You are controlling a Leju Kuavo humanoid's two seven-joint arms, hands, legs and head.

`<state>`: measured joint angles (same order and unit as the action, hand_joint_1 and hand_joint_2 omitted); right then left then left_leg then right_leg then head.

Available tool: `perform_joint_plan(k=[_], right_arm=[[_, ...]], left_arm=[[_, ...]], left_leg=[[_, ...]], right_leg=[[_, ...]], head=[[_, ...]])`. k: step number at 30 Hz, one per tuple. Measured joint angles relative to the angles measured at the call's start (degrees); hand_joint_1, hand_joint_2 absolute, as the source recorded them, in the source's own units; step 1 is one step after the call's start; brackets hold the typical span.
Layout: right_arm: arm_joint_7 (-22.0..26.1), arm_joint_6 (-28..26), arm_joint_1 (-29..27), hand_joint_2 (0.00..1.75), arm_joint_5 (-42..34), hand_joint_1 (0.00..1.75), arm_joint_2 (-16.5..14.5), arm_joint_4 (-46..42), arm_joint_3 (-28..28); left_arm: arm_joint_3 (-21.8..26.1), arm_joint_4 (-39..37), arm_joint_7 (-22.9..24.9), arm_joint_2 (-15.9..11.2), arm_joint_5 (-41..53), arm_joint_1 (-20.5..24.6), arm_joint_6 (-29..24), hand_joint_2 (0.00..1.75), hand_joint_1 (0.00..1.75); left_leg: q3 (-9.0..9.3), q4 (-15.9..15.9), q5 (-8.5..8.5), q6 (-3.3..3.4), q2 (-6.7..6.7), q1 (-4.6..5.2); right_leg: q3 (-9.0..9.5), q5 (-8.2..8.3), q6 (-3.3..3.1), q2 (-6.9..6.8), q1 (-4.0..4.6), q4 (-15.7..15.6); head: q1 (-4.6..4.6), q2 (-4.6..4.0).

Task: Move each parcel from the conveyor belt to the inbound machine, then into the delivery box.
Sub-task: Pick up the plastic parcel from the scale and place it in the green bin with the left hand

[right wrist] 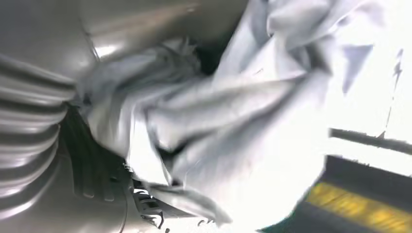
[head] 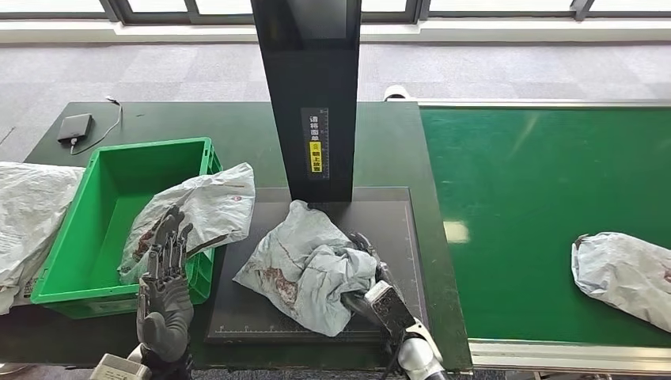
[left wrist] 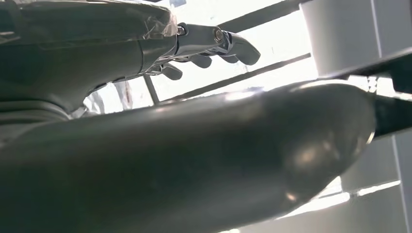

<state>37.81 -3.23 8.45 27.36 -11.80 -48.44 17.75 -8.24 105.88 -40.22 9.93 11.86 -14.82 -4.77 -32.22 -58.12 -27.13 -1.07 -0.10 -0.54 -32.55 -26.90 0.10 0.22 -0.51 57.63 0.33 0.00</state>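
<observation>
At the far left, a grey parcel (head: 28, 218) lies on the table outside the green delivery box (head: 87, 237), cut off by the picture's edge and well away from either hand. The left hand (head: 164, 273) stands upright at the box's near right corner, fingers (head: 168, 237) spread and extended, holding nothing. Just beyond those fingertips, a second grey parcel (head: 198, 210) is draped over the box's right wall, partly inside and partly hanging out; whether the fingertips touch it cannot be told. In the left wrist view the fingers (left wrist: 214, 46) are straight and apart against a bright window, with the thumb blocking much of the frame.

On the dark plate of the inbound machine (head: 316, 119), below its black column, lies the crumpled parcel (head: 305, 265). The right hand (head: 372, 277) is pushed into its near right side, fingers open among the folds of the plastic; most of the fingers are buried under the bag. The right wrist view shows the parcel's film (right wrist: 233, 111) bunched against the palm, blurred and overexposed.

To the right of that hand, well apart, another grey parcel (head: 625, 277) rests on the green conveyor belt (head: 538, 182), cut by the frame edge.
</observation>
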Motion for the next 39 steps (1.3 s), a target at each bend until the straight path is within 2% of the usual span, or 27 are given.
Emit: perform_joint_plan(k=[5,9,16,20,28,30,34,39], right_arm=[[-0.74,1.17,-6.36,1.75,3.65,0.00,0.24,-13.52,0.14],[-0.66,0.27,-9.71,1.75,5.30,0.00,0.37,-20.83,1.55],[-2.06,-2.12,-13.07,1.75,6.33,0.00,0.79,-28.57,3.37],[-2.19,-2.90,-13.76,1.75,6.42,0.00,1.14,-31.02,3.68],[-1.86,-4.28,-16.32,1.75,6.45,0.00,1.99,-37.00,3.68],[-1.45,-4.10,-17.04,1.75,6.56,0.00,2.16,-39.25,3.63],[-0.67,-4.50,-19.22,1.75,5.62,0.00,3.08,-43.63,3.38],[0.49,-5.09,-21.42,1.75,3.77,0.00,4.66,-46.52,2.91]], left_arm=[[0.14,-2.75,0.02,0.52,2.22,0.12,1.93,0.00,0.00],[0.90,-4.48,1.40,2.14,5.16,0.18,1.66,0.00,0.00],[1.67,-5.74,7.06,4.46,10.49,0.17,-2.35,0.00,0.00],[1.68,-6.42,8.38,5.02,13.42,0.40,-4.19,0.00,0.00],[0.64,-9.87,9.69,5.17,17.11,3.33,-5.04,0.00,0.00],[-0.21,-12.09,10.37,5.16,19.42,4.90,-4.47,0.00,0.00],[-2.78,-18.50,12.86,4.58,22.20,7.77,0.17,0.00,0.00],[-4.67,-24.91,11.58,3.31,23.56,9.60,-0.19,0.00,0.00]], left_leg=[[-0.18,0.00,-0.01,-0.01,-0.01,0.00],[-0.24,0.00,-0.02,0.00,-0.01,0.00],[-0.24,0.00,-0.02,0.00,-0.01,0.00],[-0.23,0.00,-0.02,0.00,0.00,0.00],[-0.24,-0.01,-0.02,0.01,-0.01,0.01],[-0.24,-0.01,-0.02,0.01,-0.01,0.01],[-0.24,-0.01,-0.03,0.02,-0.01,0.03],[-0.24,-0.01,-0.05,0.03,0.07,0.04]], right_leg=[[-0.17,-0.02,0.00,0.00,0.00,0.00],[-0.23,-0.03,0.00,0.00,-0.01,0.00],[-0.23,-0.03,0.00,0.01,-0.01,0.00],[-0.23,-0.02,0.00,0.01,-0.01,0.00],[-0.26,-0.02,0.01,0.00,-0.02,0.00],[-0.25,-0.02,0.01,0.00,-0.04,-0.01],[-0.23,-0.02,0.01,0.00,-0.06,-0.01],[-0.27,-0.02,0.02,0.04,-0.06,-0.01]], head=[[0.00,-0.01],[0.00,0.00],[0.00,-0.01],[-0.01,-0.01],[0.00,-0.01],[0.00,-0.01],[0.01,0.00],[0.00,-0.01]])
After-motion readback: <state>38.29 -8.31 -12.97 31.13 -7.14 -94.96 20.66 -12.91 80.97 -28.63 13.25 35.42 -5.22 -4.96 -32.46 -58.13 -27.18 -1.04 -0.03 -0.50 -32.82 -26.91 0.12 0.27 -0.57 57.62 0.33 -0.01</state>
